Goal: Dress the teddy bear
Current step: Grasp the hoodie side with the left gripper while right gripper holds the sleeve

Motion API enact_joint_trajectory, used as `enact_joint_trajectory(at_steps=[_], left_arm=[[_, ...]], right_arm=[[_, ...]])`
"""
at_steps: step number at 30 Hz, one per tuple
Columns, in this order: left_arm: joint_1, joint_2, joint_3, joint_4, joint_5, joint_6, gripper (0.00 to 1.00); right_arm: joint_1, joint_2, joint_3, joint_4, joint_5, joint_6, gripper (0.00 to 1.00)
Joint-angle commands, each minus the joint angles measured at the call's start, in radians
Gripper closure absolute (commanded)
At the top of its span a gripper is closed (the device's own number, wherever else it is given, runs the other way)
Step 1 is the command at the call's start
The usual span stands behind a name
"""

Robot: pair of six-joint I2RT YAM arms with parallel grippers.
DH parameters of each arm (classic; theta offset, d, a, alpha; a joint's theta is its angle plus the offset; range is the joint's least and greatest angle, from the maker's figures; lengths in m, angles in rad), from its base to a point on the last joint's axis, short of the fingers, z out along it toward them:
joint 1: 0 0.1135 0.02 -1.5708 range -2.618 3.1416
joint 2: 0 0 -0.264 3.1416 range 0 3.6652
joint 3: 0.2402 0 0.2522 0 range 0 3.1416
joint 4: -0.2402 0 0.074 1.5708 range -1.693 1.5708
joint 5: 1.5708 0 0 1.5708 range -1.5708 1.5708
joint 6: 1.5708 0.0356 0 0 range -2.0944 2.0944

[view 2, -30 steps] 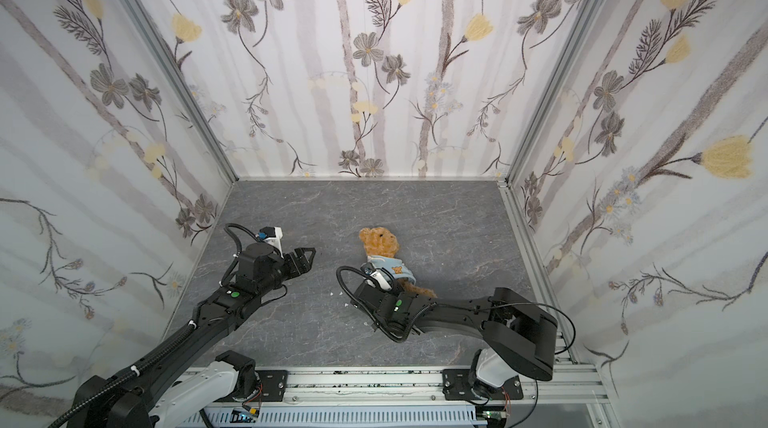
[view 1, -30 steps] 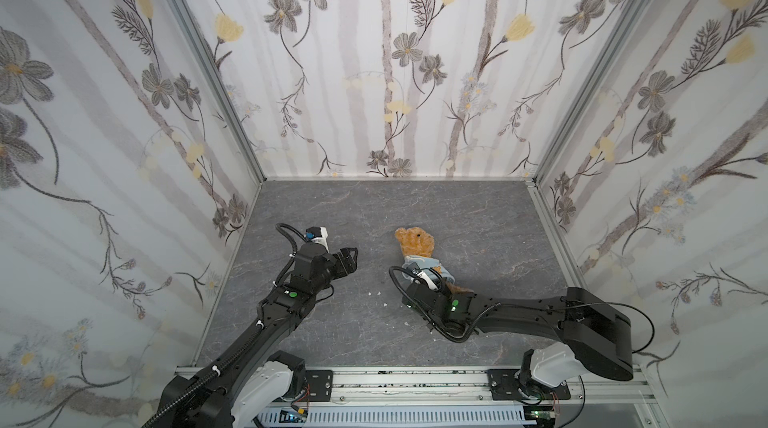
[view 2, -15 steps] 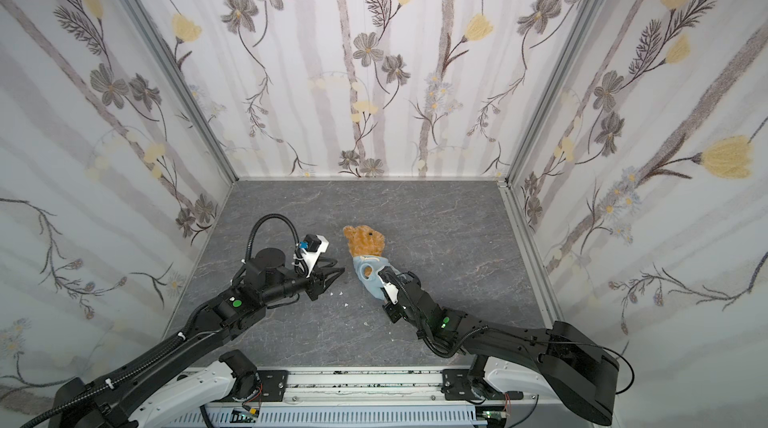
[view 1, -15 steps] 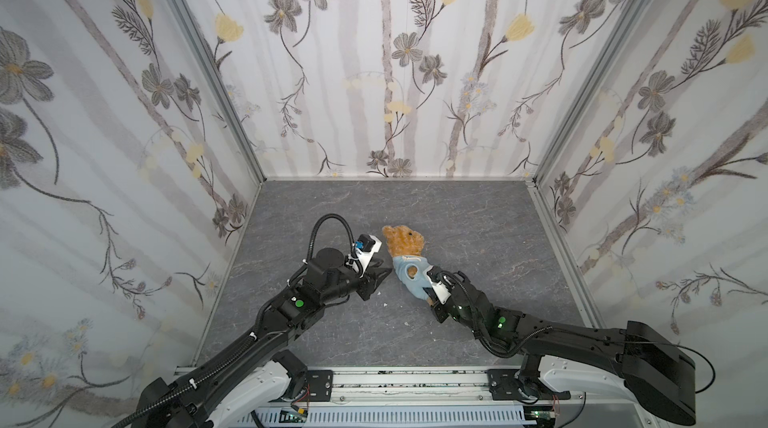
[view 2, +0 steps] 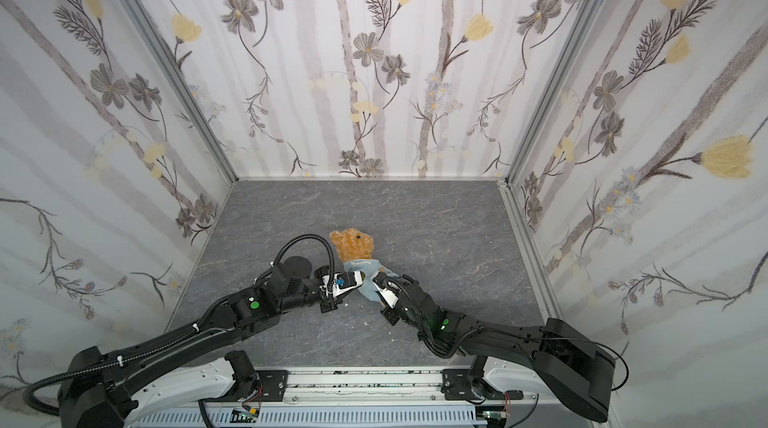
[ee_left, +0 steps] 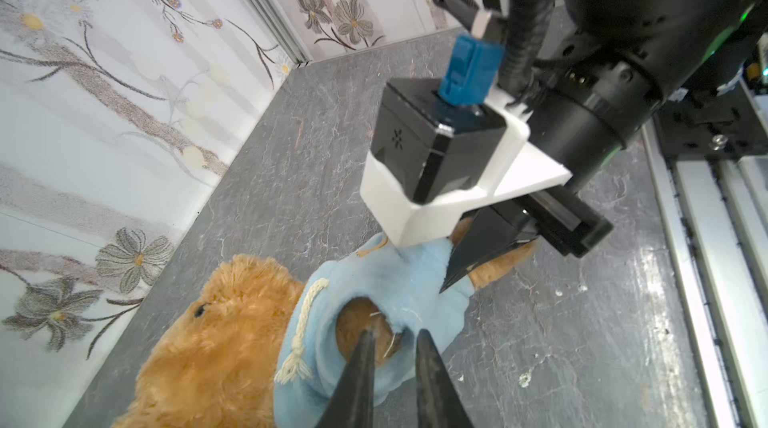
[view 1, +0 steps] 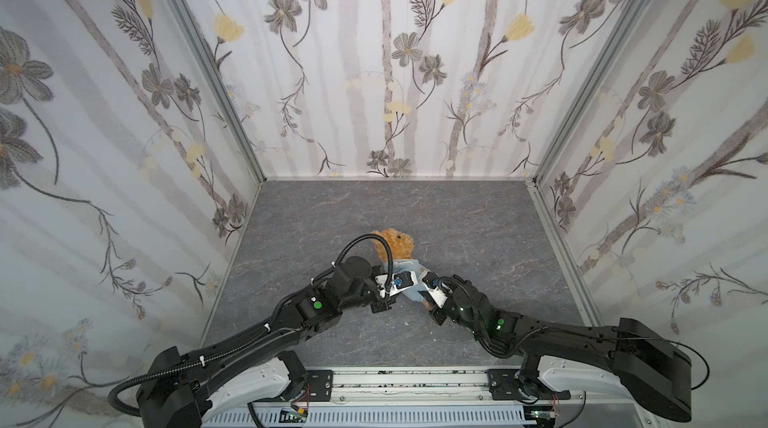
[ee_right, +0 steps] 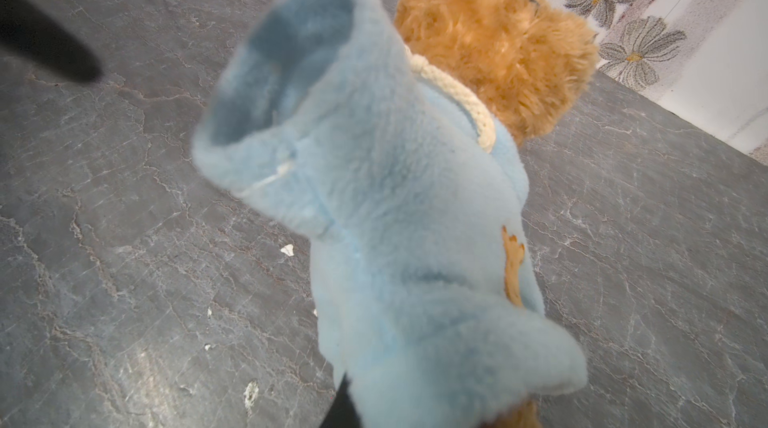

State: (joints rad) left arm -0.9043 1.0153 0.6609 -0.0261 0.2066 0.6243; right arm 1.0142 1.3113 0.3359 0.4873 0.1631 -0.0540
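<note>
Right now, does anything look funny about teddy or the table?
Yes. The teddy bear wears its blue top, but one sleeve gapes hollow with no paw poking out. Small white flecks also litter the table.

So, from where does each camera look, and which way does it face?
Both top views: high above the base rail, looking down at the grey floor, the teddy bear, the left arm and right arm.
Left wrist: on the left arm, looking along the left end effector at the sleeve of the light-blue top; the right end effector shows too.
Right wrist: on the right arm, close against the top, facing the bear's head; one own fingertip shows.
Shared: all show bear and top.
</note>
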Motion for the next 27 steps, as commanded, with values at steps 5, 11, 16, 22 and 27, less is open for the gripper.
enact_joint_trajectory(at_steps=[5,11,16,22,27], left_arm=[[-0.003,0.039,0.012,-0.028,-0.087,0.142,0.83],[-0.004,0.077,0.037,-0.029,-0.106,0.156,0.83],[-0.001,0.086,0.053,-0.028,-0.090,0.141,0.83],[-0.003,0.097,0.036,-0.029,-0.092,0.191,0.77],[-0.004,0.118,0.044,-0.029,-0.067,0.198,0.75]], right_arm=[[0.000,0.000,-0.003,0.074,-0.013,-0.019,0.95],[0.001,0.005,-0.004,0.070,-0.021,-0.028,0.96],[0.001,0.011,-0.003,0.070,-0.022,-0.032,0.96],[0.003,0.007,-0.001,0.075,-0.035,-0.037,0.97],[0.002,-0.010,-0.003,0.088,-0.048,-0.030,0.98]])
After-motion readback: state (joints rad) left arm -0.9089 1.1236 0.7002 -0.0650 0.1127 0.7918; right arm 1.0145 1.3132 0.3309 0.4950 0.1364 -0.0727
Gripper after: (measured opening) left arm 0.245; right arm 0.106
